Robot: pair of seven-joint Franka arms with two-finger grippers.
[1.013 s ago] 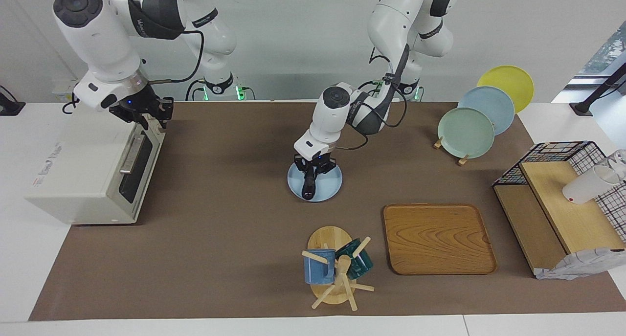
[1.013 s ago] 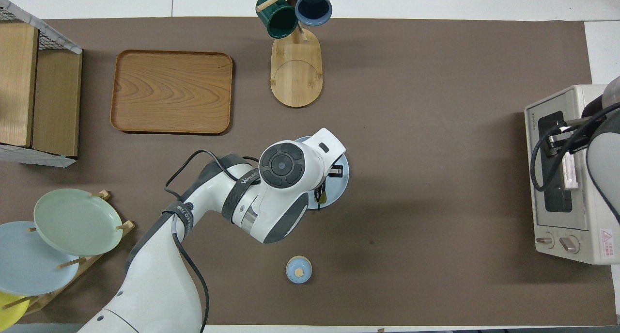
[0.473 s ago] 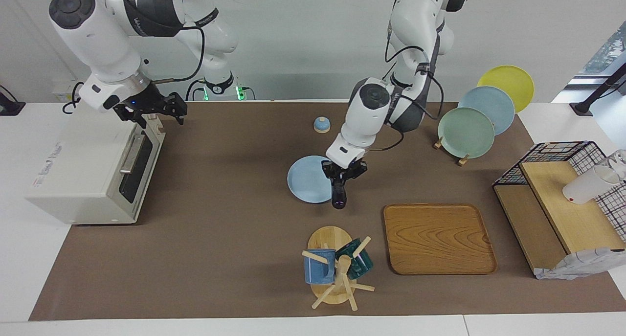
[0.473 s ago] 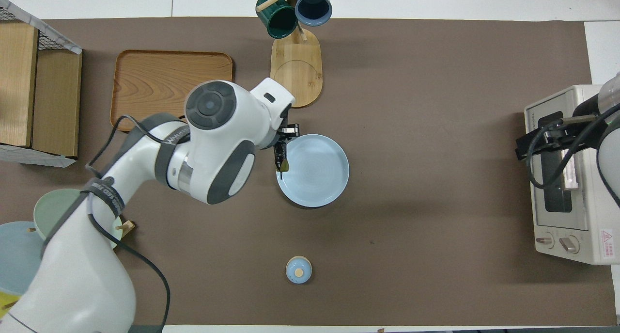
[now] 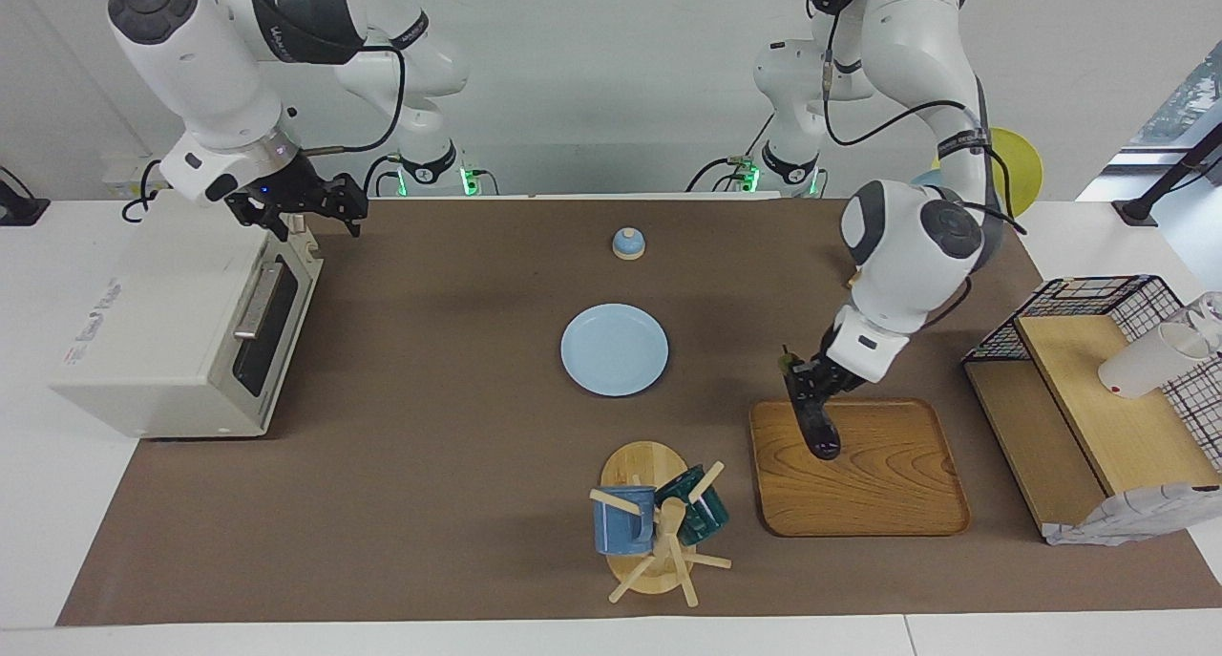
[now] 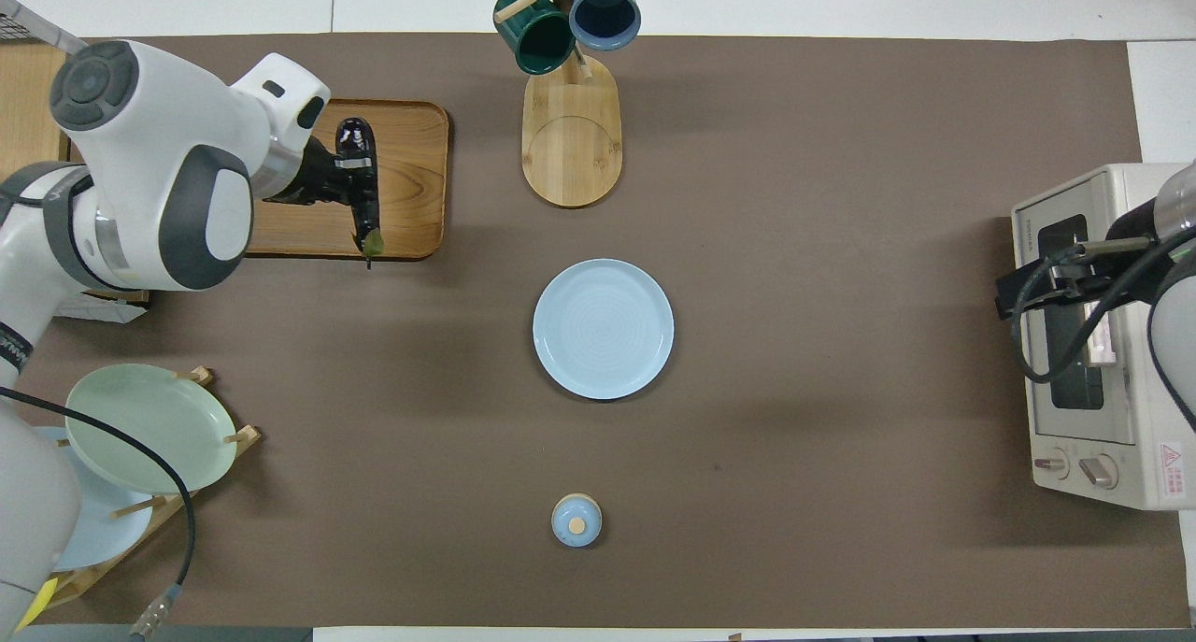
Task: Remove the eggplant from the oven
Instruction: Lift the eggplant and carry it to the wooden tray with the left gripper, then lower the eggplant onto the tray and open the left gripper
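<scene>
holding eggplant [image 5: 812, 421] over tray [image 5: 888, 503] | left pincer [image 5: 811, 389] | overhead: stem visible

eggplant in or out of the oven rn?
Out. The left gripper holds the eggplant over the wooden tray, away from the oven.

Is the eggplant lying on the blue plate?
No, the blue plate is bare; the eggplant is held in the left gripper over the wooden tray.
</scene>
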